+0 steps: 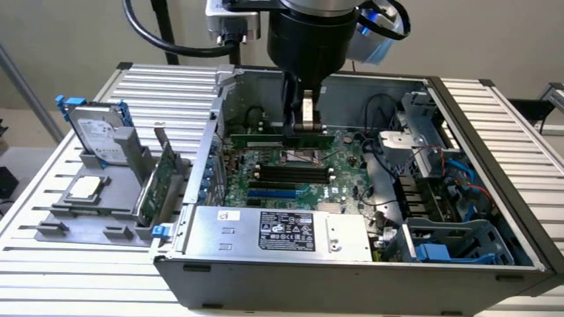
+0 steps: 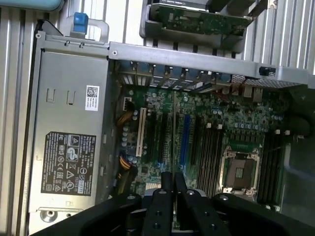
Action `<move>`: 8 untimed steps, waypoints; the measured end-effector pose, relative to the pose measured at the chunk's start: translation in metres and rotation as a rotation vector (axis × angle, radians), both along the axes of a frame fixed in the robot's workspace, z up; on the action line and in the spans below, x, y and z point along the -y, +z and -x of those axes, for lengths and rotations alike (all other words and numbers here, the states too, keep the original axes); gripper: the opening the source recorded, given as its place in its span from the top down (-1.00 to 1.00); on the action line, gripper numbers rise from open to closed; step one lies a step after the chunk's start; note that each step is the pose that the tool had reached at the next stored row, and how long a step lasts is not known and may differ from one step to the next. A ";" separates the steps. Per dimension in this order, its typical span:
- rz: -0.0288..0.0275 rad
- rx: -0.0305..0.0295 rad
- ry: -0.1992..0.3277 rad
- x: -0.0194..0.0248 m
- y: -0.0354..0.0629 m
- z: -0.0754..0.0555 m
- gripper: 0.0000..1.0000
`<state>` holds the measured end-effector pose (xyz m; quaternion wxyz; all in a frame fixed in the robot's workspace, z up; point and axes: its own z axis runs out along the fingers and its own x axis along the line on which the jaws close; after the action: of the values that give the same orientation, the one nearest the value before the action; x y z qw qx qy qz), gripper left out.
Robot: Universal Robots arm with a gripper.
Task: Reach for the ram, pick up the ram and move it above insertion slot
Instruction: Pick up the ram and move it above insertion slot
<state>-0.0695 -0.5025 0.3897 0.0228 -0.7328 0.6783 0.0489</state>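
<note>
My gripper (image 1: 300, 125) hangs inside the open computer case (image 1: 493, 132), shut on the ram (image 1: 264, 140). The ram is a long thin green stick held level, above the far part of the motherboard (image 1: 344, 158). The black memory slots (image 1: 291, 173) lie below it, slightly toward the case's front. In the wrist view the ram (image 2: 173, 137) appears edge-on as a thin line running out from between my fingertips (image 2: 163, 178), over the motherboard (image 2: 241, 123) between a dark slot and the blue slot (image 2: 184, 140). The black memory slots (image 2: 209, 157) lie beside it.
A silver power supply (image 1: 264, 231) fills the case's front. The CPU socket (image 2: 241, 169) sits beside the slots. Cables and a drive cage (image 1: 450, 241) crowd the exterior view's right. Outside the case, a grey fixture (image 1: 88, 205) holds a hard drive (image 1: 92, 132) and an expansion card (image 1: 158, 181).
</note>
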 end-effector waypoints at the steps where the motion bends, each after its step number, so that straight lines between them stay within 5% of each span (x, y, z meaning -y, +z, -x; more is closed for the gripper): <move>1: 0.0001 0.0000 0.000 -0.0023 -0.0001 -0.001 0.73; 8: 0.0008 0.0001 -0.003 -0.0203 -0.0008 -0.003 0.73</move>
<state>-0.0660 -0.4822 0.3889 0.0225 -0.7318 0.6794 0.0486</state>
